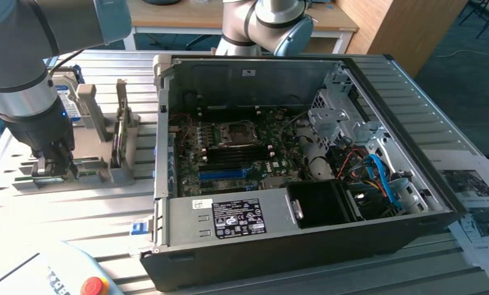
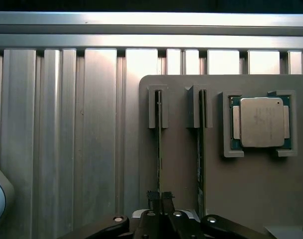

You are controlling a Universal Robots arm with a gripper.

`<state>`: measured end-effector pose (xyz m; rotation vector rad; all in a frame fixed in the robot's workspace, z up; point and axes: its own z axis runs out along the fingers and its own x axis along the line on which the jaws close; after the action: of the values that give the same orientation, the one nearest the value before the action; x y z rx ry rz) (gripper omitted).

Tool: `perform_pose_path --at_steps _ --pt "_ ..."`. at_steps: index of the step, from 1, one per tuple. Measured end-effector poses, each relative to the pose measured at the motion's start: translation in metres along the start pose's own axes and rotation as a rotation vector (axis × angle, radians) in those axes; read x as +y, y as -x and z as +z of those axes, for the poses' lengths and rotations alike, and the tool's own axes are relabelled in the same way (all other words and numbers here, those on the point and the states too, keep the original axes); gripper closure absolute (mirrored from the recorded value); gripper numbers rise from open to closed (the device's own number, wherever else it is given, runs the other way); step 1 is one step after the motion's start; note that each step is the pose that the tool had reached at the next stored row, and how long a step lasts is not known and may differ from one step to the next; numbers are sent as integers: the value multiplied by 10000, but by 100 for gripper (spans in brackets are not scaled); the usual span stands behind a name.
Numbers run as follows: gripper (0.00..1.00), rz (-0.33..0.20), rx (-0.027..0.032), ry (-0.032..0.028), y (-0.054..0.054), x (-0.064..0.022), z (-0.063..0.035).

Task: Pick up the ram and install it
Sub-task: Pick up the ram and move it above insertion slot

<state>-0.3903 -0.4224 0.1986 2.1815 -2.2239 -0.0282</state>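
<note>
At the exterior view's left, beside the open computer case (image 1: 310, 246), the gripper (image 2: 159, 197) reaches down into the grey holder (image 2: 181, 149). Its fingertips press together on the ram (image 2: 158, 149), pinching its thin edge. A second stick (image 2: 201, 149) stands just beside it, near the processor (image 2: 260, 122).

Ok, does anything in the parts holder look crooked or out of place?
Nothing stands out. The ram at the gripper and the second ram stick stand on edge in their slots, parallel; the processor sits square in its nest.
</note>
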Motion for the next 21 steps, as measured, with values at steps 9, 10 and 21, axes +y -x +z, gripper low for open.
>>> perform_pose_path --at_steps 9,10,21 --pt "88 0 0 0 0 0 0" --pt "88 0 0 0 0 0 0" --pt "88 0 0 -1 0 0 0"
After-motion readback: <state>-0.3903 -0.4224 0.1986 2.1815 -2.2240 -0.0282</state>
